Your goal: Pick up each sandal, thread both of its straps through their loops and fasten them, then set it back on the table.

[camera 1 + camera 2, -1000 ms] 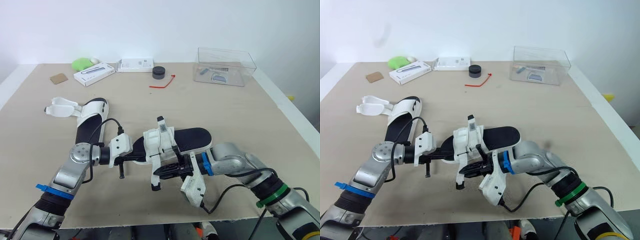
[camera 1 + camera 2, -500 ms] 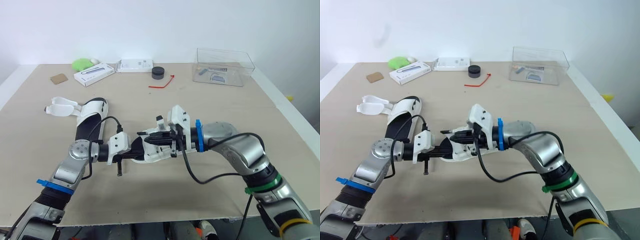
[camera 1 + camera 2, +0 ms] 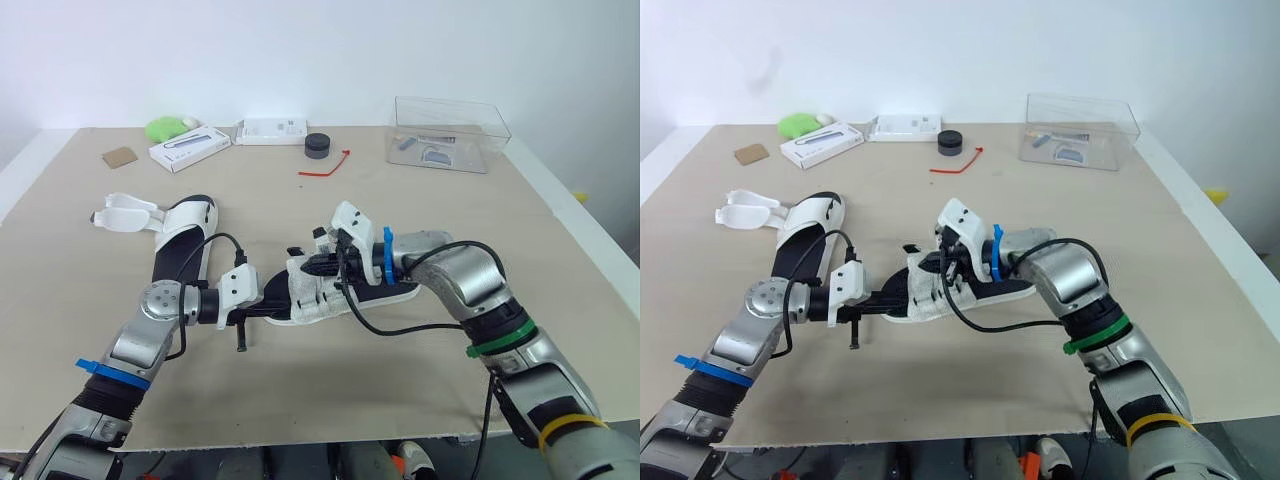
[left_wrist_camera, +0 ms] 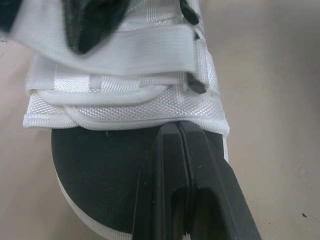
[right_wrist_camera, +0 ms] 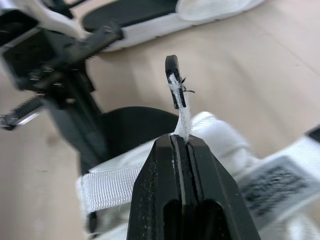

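Observation:
A white sandal (image 3: 322,297) with a black insole lies at the table's middle. My left gripper (image 3: 272,311) is shut on its near end, fingertips (image 4: 177,131) meeting the rim of the white upper (image 4: 125,107). My right gripper (image 3: 318,265) is above the sandal's far side, shut on a white strap (image 5: 183,114). The strap's black tip (image 5: 173,75) sticks up past the fingers. Another strap (image 4: 115,42) lies flat across the upper. The second sandal (image 3: 181,240) lies to the left, its straps (image 3: 124,213) spread open.
Along the far edge stand a clear plastic box (image 3: 450,133), a black round puck (image 3: 318,145), a red tie (image 3: 326,164), two white boxes (image 3: 188,148) (image 3: 271,130), a green object (image 3: 165,127) and a brown card (image 3: 118,157).
My right arm has swung from the sandal's near side round to its far right, carrying the strap up over the upper. The sandal has stayed flat on the table.

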